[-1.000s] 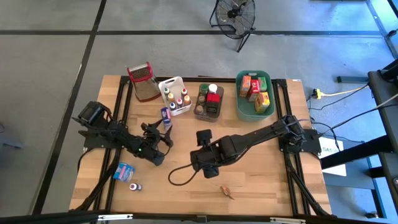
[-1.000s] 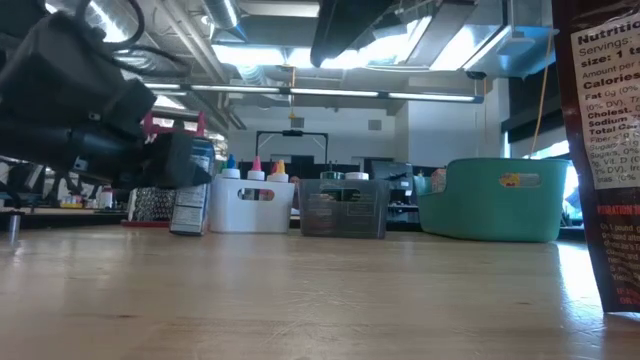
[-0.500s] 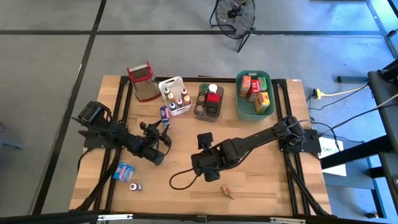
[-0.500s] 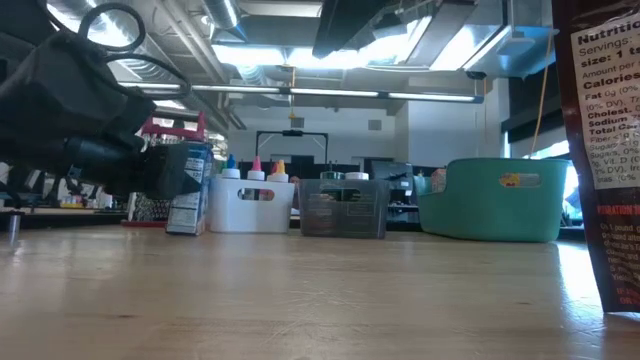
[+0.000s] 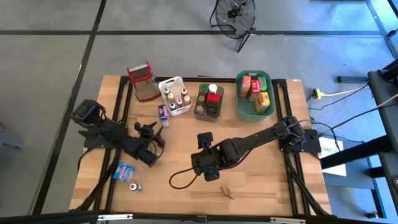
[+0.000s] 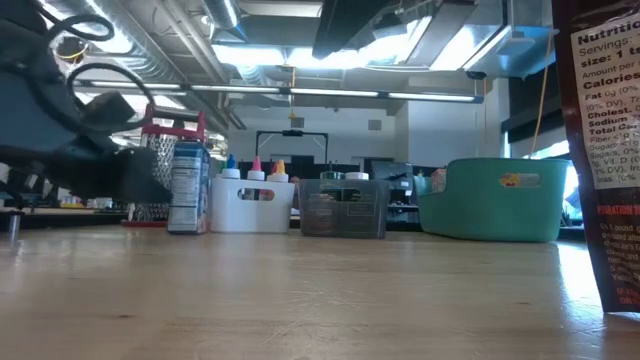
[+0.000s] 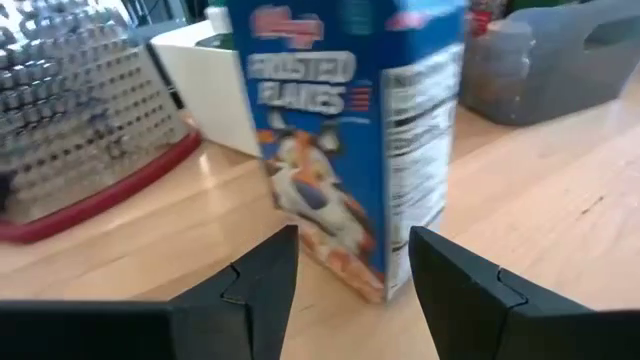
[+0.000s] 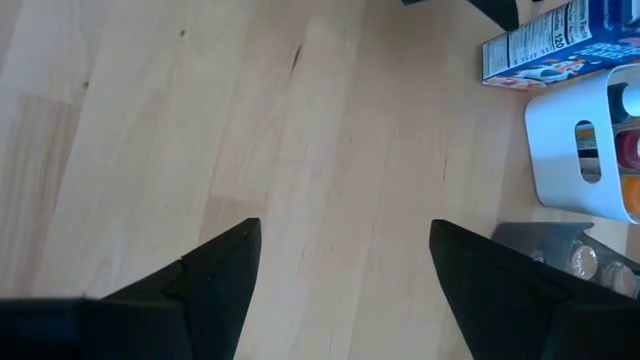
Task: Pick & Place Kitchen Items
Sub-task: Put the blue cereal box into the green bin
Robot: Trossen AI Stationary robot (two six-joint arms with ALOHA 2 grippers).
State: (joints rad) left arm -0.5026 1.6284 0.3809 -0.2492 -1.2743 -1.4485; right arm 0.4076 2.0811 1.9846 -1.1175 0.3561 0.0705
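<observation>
The blue cereal box [image 7: 345,150] stands upright on the counter [image 5: 261,174] beside the white tub [image 5: 175,95]; the left gripper [image 7: 345,270] sits just short of it, fingers parted, holding nothing; the right gripper [image 8: 345,265] hangs mid-counter, fingers wide, empty.

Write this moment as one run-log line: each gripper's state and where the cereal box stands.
left gripper: open, backed off cereal box | cereal box: upright, beside white caddy | right gripper: open, empty, mid-table
</observation>
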